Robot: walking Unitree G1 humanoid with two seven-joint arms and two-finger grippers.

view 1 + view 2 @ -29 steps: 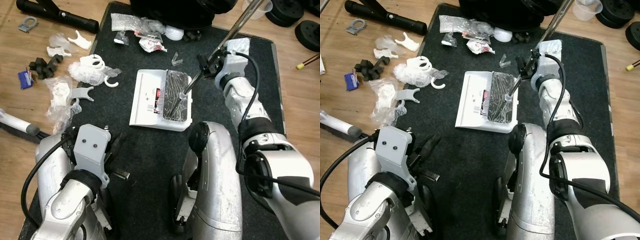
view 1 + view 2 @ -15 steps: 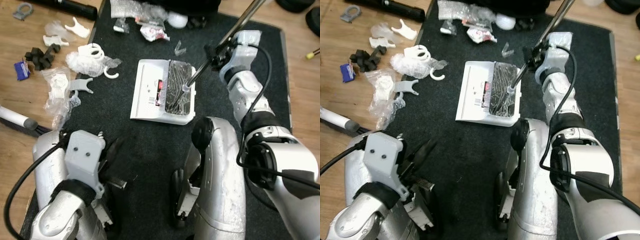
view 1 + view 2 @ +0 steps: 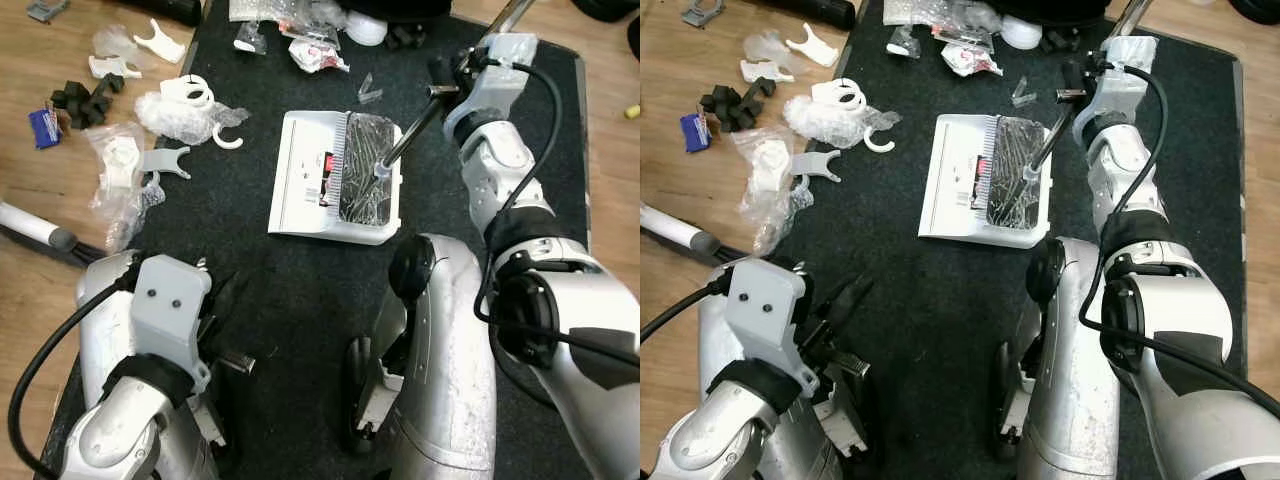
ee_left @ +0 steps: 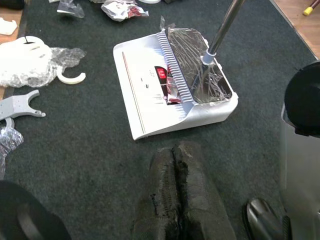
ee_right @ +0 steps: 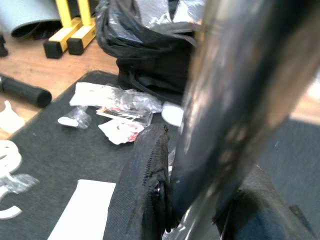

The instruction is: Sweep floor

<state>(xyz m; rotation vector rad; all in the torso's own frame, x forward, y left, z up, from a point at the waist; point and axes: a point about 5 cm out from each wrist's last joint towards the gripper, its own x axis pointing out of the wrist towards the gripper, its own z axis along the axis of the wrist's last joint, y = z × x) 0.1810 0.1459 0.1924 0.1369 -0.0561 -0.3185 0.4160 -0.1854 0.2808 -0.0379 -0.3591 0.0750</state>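
Two arms in the head view: right gripper point(image 3: 447, 88) clamped on the metal handle point(image 3: 408, 131) of the white dustpan point(image 3: 300, 190), which lies on the dark mat point(image 3: 300, 290); loose litter point(image 3: 180, 115) far left; left wrist view shows left gripper point(image 4: 179, 195) fingers pressed together, near side of the dustpan.

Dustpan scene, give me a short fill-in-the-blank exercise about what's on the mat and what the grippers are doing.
1. The white dustpan lies on a dark ____.
2. The right gripper is shut on the dustpan's metal ____.
3. The left gripper has its fingers pressed ____ and holds nothing.
4. The blue packet lies on the ____ floor beside the mat.

Missing words: mat; handle; together; wooden
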